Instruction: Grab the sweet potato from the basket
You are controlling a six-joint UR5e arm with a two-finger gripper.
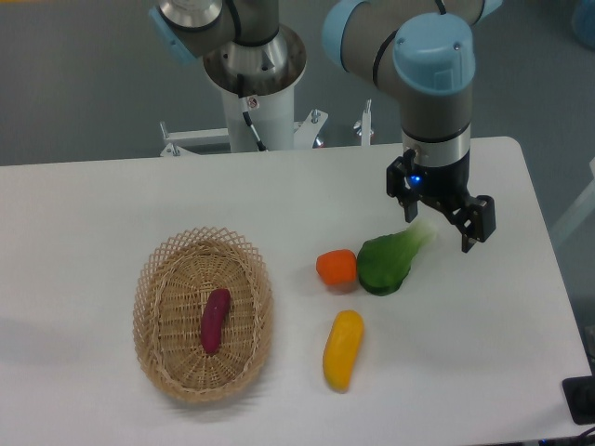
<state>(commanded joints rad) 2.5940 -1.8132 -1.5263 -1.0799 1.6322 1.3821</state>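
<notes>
The sweet potato (215, 320) is a small magenta-purple oblong lying lengthwise in the middle of the oval wicker basket (152, 279) at the left front of the white table. My gripper (440, 232) hangs far to the right of the basket, above the white stalk end of a green leafy vegetable (390, 260). Its two dark fingers are spread apart and hold nothing.
A round orange vegetable (337, 268) sits next to the green one. A yellow oblong vegetable (343, 349) lies in front of them. The arm's base column (253, 88) stands behind the table's far edge. A dark object (582, 400) sits at the right front corner.
</notes>
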